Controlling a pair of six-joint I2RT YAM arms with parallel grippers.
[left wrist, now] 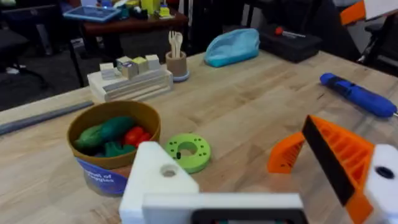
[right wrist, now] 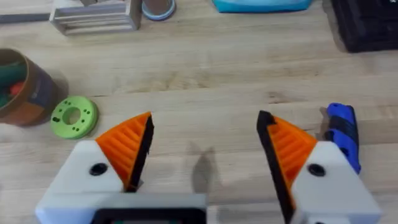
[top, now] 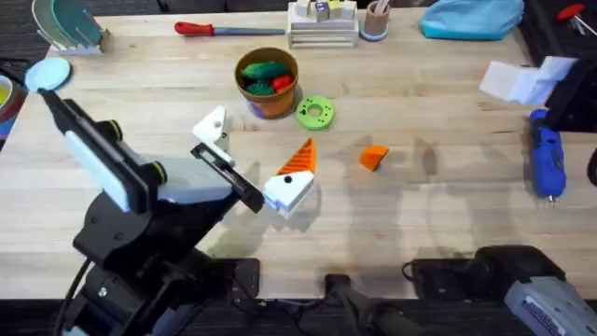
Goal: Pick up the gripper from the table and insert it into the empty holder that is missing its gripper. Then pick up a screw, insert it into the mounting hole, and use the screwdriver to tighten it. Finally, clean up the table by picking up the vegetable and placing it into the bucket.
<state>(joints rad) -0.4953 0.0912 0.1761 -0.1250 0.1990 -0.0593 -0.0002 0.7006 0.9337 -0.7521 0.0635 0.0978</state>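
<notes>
My left gripper [top: 256, 149] is open over the table's middle. One of its fingers is a bare white empty holder [top: 213, 123] [left wrist: 158, 177]; the other carries an orange pad [left wrist: 339, 155]. The loose orange gripper [top: 373, 157] [left wrist: 286, 155] lies on the wood just beyond the padded finger, untouched. The bucket [top: 268, 93] [left wrist: 112, 171] stands behind the left gripper, with a dark green toy vegetable [left wrist: 106, 132] and a red piece inside. The blue screwdriver [top: 547, 159] [right wrist: 341, 127] lies at the right. My right gripper [right wrist: 205, 121] is open and empty, both pads in place.
A green disc with holes [top: 314, 112] sits beside the bucket. A red-handled screwdriver [top: 215, 30], a block rack [top: 322, 23], a cup [top: 375, 21] and a blue cloth [top: 471, 17] line the far edge. My white right gripper is at the far right.
</notes>
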